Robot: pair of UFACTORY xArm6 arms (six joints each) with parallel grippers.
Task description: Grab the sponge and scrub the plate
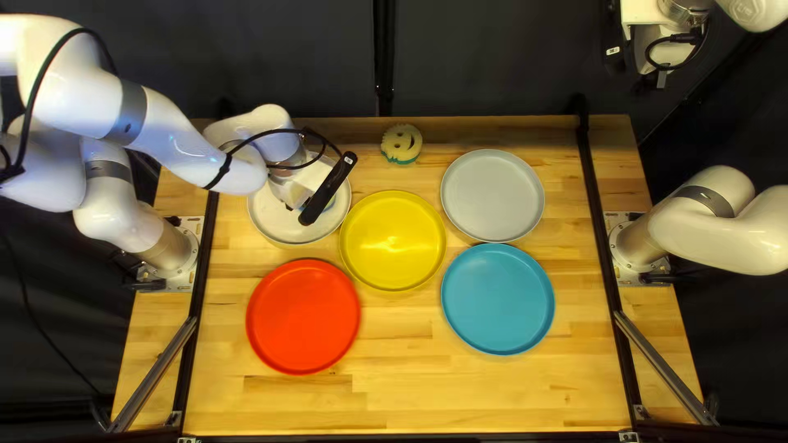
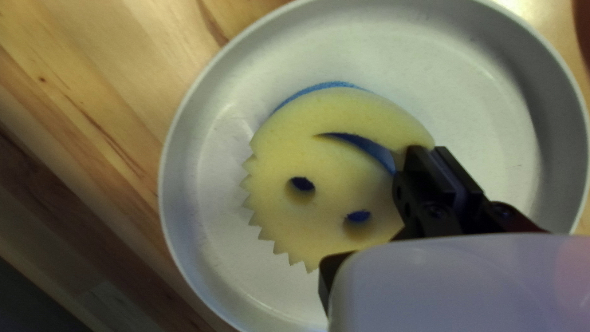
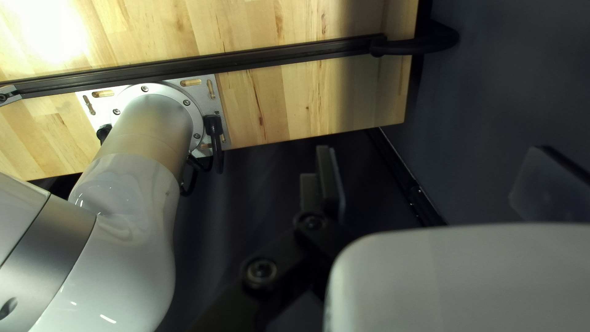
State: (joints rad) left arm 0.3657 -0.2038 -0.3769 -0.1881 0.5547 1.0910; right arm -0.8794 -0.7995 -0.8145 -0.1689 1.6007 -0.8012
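Observation:
My left gripper point(image 1: 328, 189) is low over the white plate point(image 1: 269, 227), its fingertips hidden from above. In the left wrist view the left gripper point(image 2: 434, 161) is shut on one edge of the yellow smiling sponge point(image 2: 338, 117), most of which sticks out to one side of the fingers. Blue backing shows past the sponge's rounded rim and through its eyes and mouth. Behind it lies the white plate point(image 2: 227, 240); contact between them cannot be told. My right gripper point(image 1: 639, 70) is raised beyond the table's far edge; in its wrist view the right gripper point(image 3: 439, 184) stands open, holding nothing.
Yellow point(image 1: 392, 240), red point(image 1: 303, 317), blue point(image 1: 497, 299) and pale grey point(image 1: 492, 195) plates lie on the table. A second smiling sponge point(image 1: 401, 143) sits near the far edge. Black rails point(image 1: 603, 221) run along both sides.

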